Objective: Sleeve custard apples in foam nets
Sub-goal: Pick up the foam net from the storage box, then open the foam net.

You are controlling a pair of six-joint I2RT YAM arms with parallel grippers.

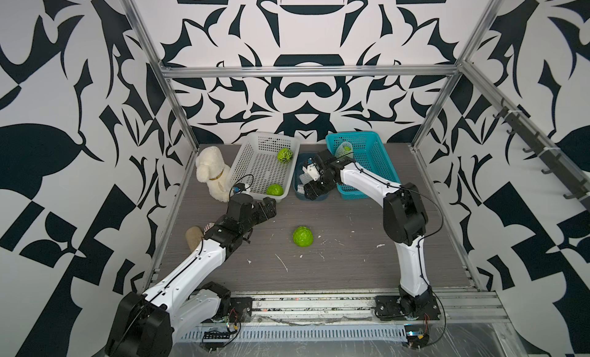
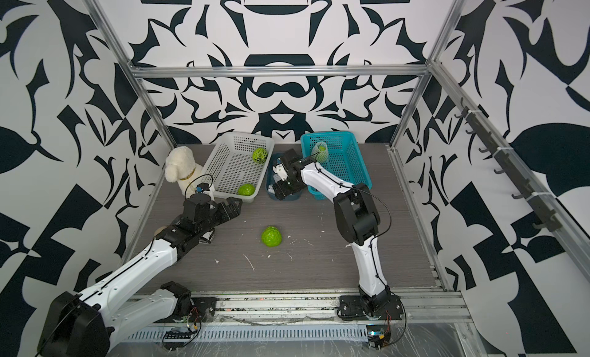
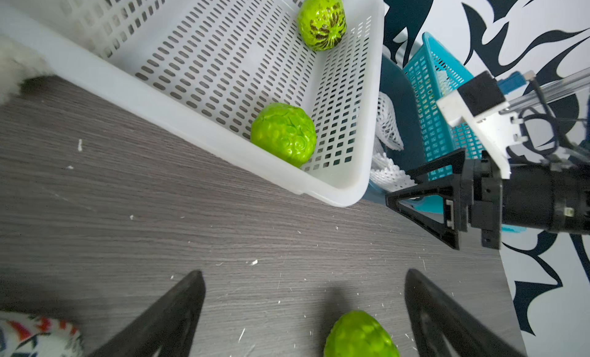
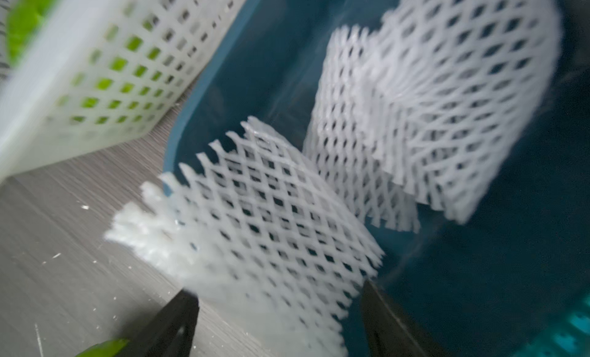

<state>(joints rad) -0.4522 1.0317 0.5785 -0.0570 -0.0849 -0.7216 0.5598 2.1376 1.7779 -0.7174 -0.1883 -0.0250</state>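
One bare green custard apple [image 1: 303, 236] [image 2: 272, 236] lies mid-table; in the left wrist view this custard apple [image 3: 360, 336] sits just past my open left gripper [image 3: 305, 272] [image 1: 268, 208], nearer one finger. Two more custard apples [image 1: 284, 155] [image 1: 275, 190] rest in the white basket. Another fruit wrapped in a net [image 1: 344, 149] is in the teal basket. White foam nets [image 4: 255, 227] [image 4: 447, 116] lie in the dark blue bin. My right gripper [image 4: 277, 288] [image 1: 309, 192] reaches into the bin, jaws apart on either side of the nearer net, which drapes over the rim.
The white basket [image 1: 255, 141], dark blue bin [image 1: 298, 167] and teal basket [image 1: 376, 167] stand side by side at the back. A plush dog [image 1: 212, 173] sits left of the white basket, and a beige object [image 1: 194, 237] lies by the left arm. Foam crumbs dot the table.
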